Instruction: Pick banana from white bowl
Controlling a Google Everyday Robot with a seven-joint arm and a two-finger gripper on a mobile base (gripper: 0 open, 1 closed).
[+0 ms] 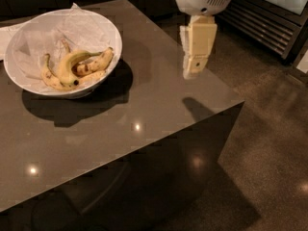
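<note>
The white bowl [113,38], lined with crumpled white paper, sits at the far left of the dark table. In it lies the plump greenish-yellow banana [66,65] with a black tip, curved between two thinner brown-spotted bananas [96,61]. My gripper [191,74] hangs from the white arm head above the table's right part. It points down, well to the right of the bowl and clear of it, and holds nothing.
The dark glossy table [144,143] has its right edge and corner just below the gripper. Beyond that edge is speckled floor [269,143]. A slatted appliance front [269,23] stands at the back right. White paper [6,32] lies left of the bowl.
</note>
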